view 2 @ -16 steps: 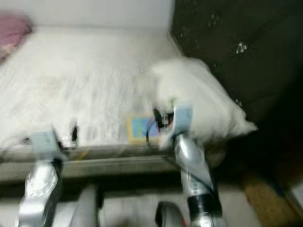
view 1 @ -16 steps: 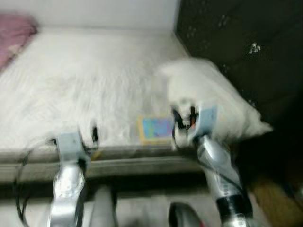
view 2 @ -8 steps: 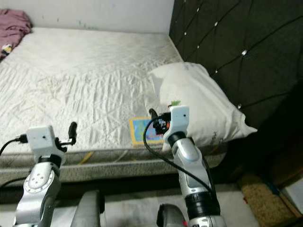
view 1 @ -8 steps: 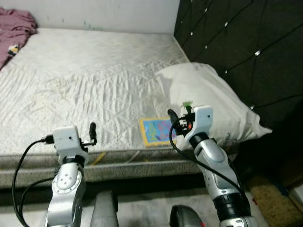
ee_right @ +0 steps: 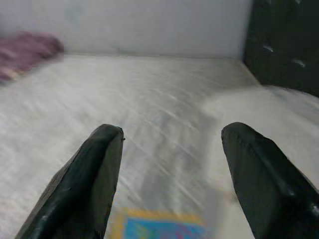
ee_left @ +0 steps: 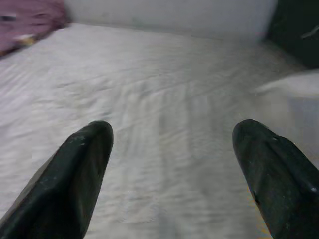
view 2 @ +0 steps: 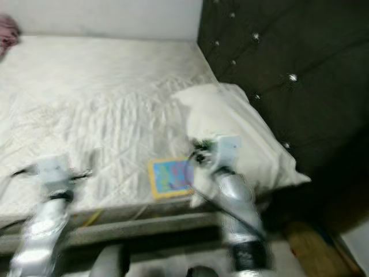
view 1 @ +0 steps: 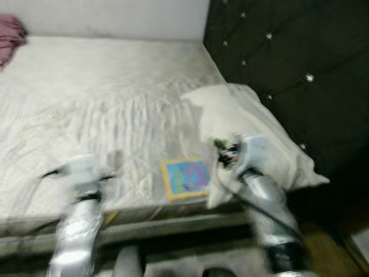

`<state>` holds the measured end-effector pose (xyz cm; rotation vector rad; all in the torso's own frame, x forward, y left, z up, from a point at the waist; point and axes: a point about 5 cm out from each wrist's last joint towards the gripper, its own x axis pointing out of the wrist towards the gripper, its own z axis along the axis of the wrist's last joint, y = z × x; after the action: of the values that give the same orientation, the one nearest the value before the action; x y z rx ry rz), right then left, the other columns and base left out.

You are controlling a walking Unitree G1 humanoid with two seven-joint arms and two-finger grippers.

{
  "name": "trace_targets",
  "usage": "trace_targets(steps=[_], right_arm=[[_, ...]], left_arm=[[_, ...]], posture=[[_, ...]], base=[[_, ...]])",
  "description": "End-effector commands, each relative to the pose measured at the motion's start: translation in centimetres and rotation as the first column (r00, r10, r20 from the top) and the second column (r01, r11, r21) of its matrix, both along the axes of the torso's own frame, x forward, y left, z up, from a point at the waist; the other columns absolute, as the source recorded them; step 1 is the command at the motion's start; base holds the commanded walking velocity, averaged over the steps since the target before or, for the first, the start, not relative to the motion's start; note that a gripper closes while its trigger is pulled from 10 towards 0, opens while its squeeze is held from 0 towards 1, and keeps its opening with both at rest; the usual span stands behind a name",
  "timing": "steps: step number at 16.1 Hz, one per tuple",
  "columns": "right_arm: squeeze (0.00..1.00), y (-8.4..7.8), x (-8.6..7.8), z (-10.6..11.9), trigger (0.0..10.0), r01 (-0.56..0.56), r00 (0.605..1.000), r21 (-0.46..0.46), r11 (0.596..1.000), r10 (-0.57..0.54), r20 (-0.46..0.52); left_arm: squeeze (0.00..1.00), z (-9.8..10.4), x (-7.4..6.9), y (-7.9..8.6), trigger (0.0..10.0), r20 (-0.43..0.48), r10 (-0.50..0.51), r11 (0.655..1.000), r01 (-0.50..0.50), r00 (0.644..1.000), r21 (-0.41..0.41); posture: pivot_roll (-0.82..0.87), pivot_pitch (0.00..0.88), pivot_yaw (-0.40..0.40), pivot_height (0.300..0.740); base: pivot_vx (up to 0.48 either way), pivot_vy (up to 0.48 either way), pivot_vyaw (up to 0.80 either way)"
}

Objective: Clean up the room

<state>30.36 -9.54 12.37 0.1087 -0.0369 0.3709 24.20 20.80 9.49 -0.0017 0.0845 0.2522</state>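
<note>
A bare white mattress (view 1: 104,98) lies before me. Near its front edge rests a flat blue picture book with a yellow border (view 1: 185,178), which also appears as the book (ee_right: 164,228) in the right wrist view. A white pillow (view 1: 253,133) leans against the dark headboard on the right. A pink cloth (view 1: 10,36) sits at the far left corner. My left gripper (ee_left: 172,174) is open over the mattress near its front edge, holding nothing. My right gripper (ee_right: 172,179) is open, raised in front of the book and pillow, and holds nothing.
A dark tufted headboard (view 1: 288,63) rises on the right. A white wall (view 1: 104,14) stands behind the bed. The bed frame's front rail (view 1: 173,228) runs below my arms. Floor (view 2: 305,242) lies at the lower right.
The whole picture has shifted and blurred, so the camera has moved. Both grippers have moved a little higher over the mattress's front edge.
</note>
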Motion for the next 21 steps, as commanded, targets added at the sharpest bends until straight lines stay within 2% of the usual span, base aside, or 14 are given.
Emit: trace_targets(steps=[1,6,11,14,17,19,21], right_arm=[[0.00,-2.5,-0.3,-0.7,10.0,0.075,0.997,-0.029,0.997,-0.075,-0.028],[0.00,-3.0,-1.3,-1.1,10.0,0.095,0.994,-0.024,0.995,-0.096,-0.054],[0.00,-3.7,-2.5,-0.9,10.0,0.112,0.991,-0.029,0.993,-0.113,-0.075],[0.00,-4.6,-3.7,-1.1,10.0,0.163,0.980,-0.029,0.986,-0.165,-0.111],[0.00,-4.8,-4.3,-0.9,10.0,0.158,0.979,-0.041,0.987,-0.162,-0.126],[0.04,-5.0,-4.7,-1.0,10.0,0.141,0.979,-0.039,0.989,-0.145,-0.143],[0.00,-5.2,-5.1,-0.9,10.0,0.134,0.979,-0.048,0.990,-0.140,-0.148]], left_arm=[[0.00,0.5,0.7,-1.7,10.0,0.011,-0.041,0.999,0.041,0.999,-0.015],[0.00,0.5,0.9,-1.6,10.0,0.005,-0.038,0.999,0.039,0.999,-0.018],[0.00,0.0,1.7,-2.1,10.0,-0.037,-0.050,0.998,0.049,0.998,-0.030],[0.00,0.0,2.6,-2.0,10.0,-0.051,-0.038,0.999,0.037,0.998,-0.032],[0.00,-0.5,3.1,-2.0,10.0,-0.080,-0.004,0.999,0.001,0.997,-0.035],[0.00,-0.9,3.4,-1.9,10.0,-0.094,0.057,0.994,-0.065,0.994,-0.083],[0.00,-1.0,3.8,-2.1,10.0,-0.095,0.061,0.995,-0.069,0.994,-0.078]], posture=[[-0.01,0.000,-0.062,0.622],[-0.02,0.020,-0.053,0.622],[-0.05,0.058,-0.050,0.573],[-0.06,0.073,-0.046,0.549],[-0.06,0.085,-0.051,0.549],[-0.06,0.086,-0.059,0.549],[-0.07,0.089,-0.067,0.549]], base=[[0.000,0.000,0.00],[0.000,0.000,0.00],[0.000,0.000,0.00],[0.000,0.000,0.00],[0.000,0.000,0.00],[0.000,0.000,0.00],[0.000,0.000,0.00]])
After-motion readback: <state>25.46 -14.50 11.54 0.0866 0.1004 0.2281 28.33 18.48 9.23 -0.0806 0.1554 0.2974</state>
